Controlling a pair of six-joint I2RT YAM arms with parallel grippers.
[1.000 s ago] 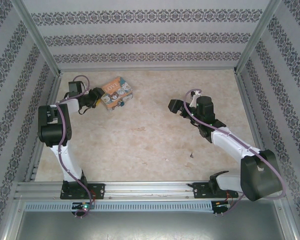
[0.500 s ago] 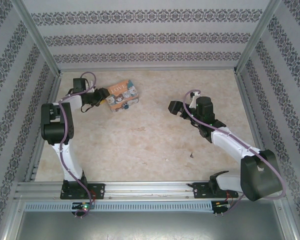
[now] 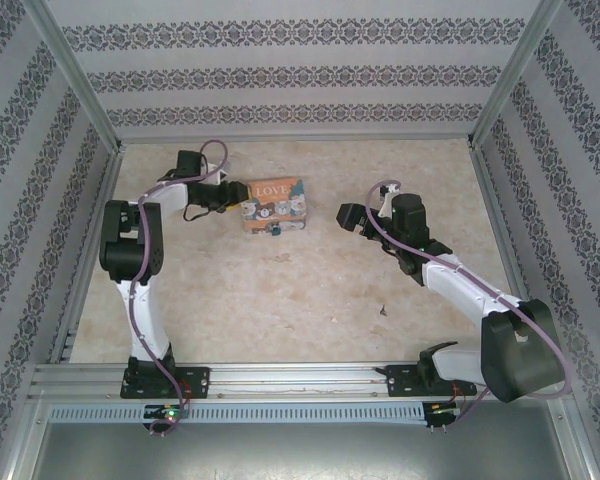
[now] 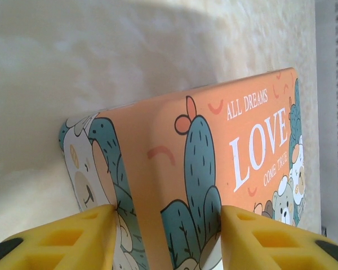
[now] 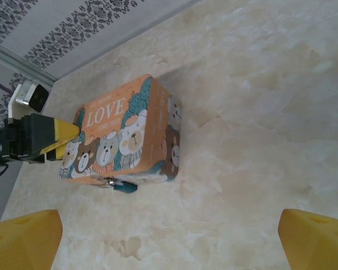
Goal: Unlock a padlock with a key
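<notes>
Beige marbled table, patterned walls around it. Left gripper is clenched on the short end of the orange "LOVE" box, pressing it from both sides. The small teal padlock hangs from the latch on the box's near long side. Right gripper sits well apart from the box, jaws spread wide and holding nothing.

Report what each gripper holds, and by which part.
The left gripper clamps the LOVE box at one short end, which sits between its two fingers. The right gripper is open and holds nothing.
</notes>
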